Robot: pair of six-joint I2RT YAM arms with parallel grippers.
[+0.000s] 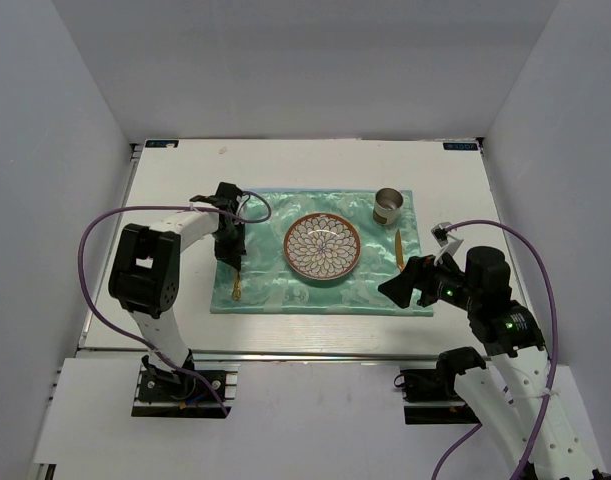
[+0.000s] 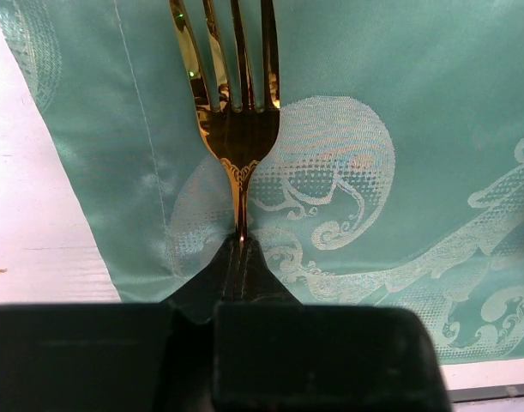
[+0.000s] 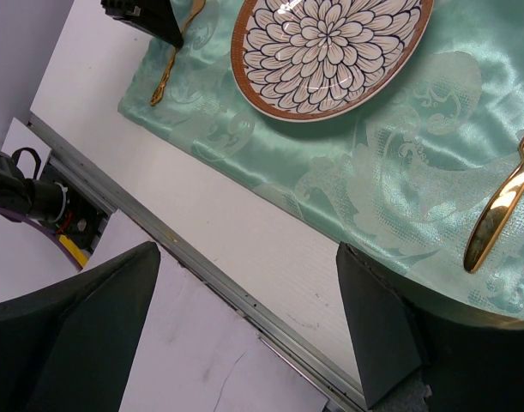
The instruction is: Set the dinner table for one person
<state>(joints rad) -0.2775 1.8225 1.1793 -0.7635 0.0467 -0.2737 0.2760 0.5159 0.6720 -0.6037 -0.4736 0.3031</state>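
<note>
The white dinner table [image 1: 315, 160] carries a green patterned cloth [image 1: 325, 295]. A flower-patterned plate [image 1: 323, 246] sits at the cloth's middle and also shows in the right wrist view [image 3: 330, 43]. My left gripper [image 1: 231, 256] is shut on the handle of a gold fork [image 2: 240, 129], which lies low over the cloth's left part, left of the plate. The fingertips [image 2: 231, 262] pinch the handle. My right gripper [image 1: 399, 289] is open and empty, hovering over the table's front edge [image 3: 244, 318] near the cloth's front right corner.
A metal cup [image 1: 388, 206] stands at the cloth's back right. A second gold utensil [image 1: 399, 250] lies right of the plate; its handle shows in the right wrist view [image 3: 500, 206]. A metal rail [image 3: 201, 266] runs along the table's front edge.
</note>
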